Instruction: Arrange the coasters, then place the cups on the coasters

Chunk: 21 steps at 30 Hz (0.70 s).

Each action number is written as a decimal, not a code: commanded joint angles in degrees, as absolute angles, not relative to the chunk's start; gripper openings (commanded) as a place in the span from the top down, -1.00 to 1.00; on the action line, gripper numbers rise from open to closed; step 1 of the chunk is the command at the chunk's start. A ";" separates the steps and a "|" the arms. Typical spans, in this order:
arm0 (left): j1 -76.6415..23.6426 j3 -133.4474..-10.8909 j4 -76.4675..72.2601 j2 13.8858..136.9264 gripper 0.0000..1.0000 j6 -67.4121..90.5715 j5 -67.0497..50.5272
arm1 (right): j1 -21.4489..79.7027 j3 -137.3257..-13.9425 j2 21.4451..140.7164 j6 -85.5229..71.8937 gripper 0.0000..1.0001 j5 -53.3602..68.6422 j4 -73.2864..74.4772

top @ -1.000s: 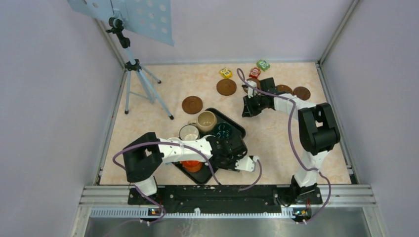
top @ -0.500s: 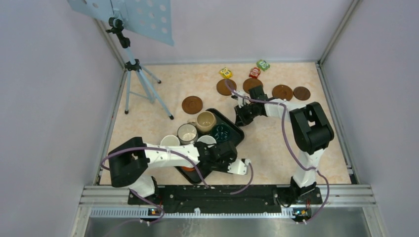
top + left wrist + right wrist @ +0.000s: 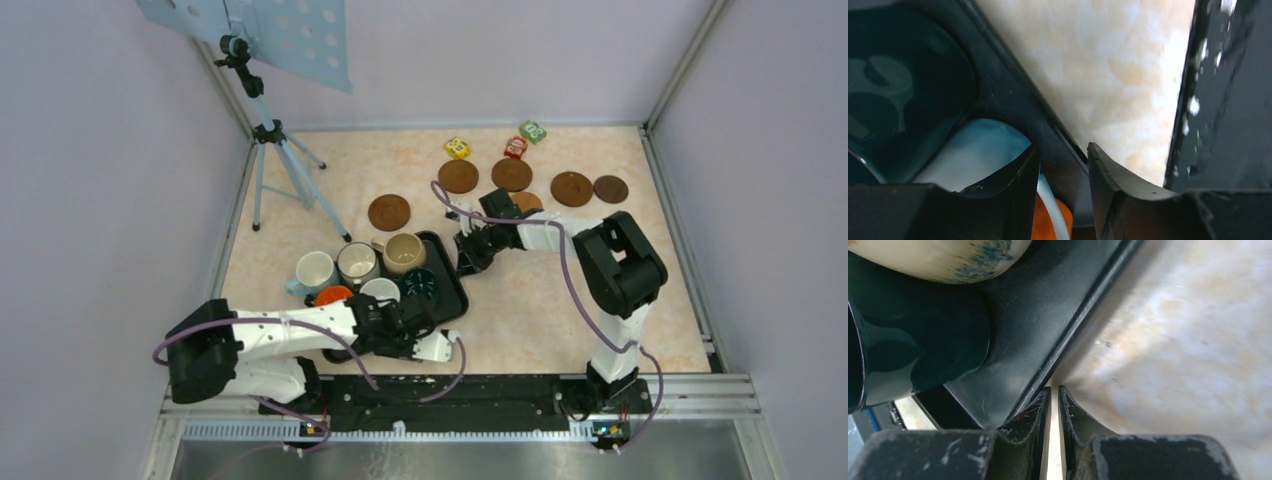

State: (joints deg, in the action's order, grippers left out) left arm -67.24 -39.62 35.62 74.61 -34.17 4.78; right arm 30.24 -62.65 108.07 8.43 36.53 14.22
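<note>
Nearest: left gripper (image 3: 1060,159), one finger inside and one outside the near rim of the black tray (image 3: 447,278). Jaws parted wider than the thickness of that rim and not pressed on it from both sides, so by judgement not holding the tray.

Just behind the rim, on the tray: orange cup (image 3: 333,296), white cup (image 3: 380,290), dark green cup (image 3: 420,283). A little farther: dark-rimmed cup (image 3: 357,263) and beige cup (image 3: 403,252). Leftmost, blue-handled cup (image 3: 315,270); on the tray or beside it, cannot tell. Long axis of the tray running from near left to far right.

At the far right edge of the tray: right gripper (image 3: 1054,390), closed to a thin slit, nothing seen between the fingers, one fingertip touching the rim.

Farther: coasters (image 3: 458,176) flat on the table in a loose row along the far side, well apart from the cups. Lone coaster (image 3: 389,211) just beyond the beige cup, near a leg of the tripod (image 3: 270,140). Half-hidden coaster (image 3: 527,202) just beside the right arm. Behind the row, small colored blocks (image 3: 457,148).

By judgement: coasters lying far and right of both grippers, right arm clearly nearer to them, left arm nearer to the cups. Round and thin, so no preferred grasp axis. Open table right of the tray; tight only by the tripod leg and the blocks.
</note>
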 commanded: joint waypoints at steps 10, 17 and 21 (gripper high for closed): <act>-61.65 -40.66 47.90 65.66 -0.31 -30.49 1.82 | 40.07 -63.89 108.83 3.24 0.67 42.99 11.87; -61.40 -54.54 50.05 71.81 -0.52 -31.56 -3.28 | 35.74 -68.09 104.68 2.93 0.39 43.19 14.58; -60.05 -64.24 49.13 75.27 -0.77 -32.59 -5.88 | 29.65 -68.52 99.35 3.04 0.11 43.00 15.40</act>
State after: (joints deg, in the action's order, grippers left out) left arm -61.71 -55.16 51.59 73.19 -31.42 -2.79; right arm 34.74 -64.93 107.15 3.53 40.29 17.39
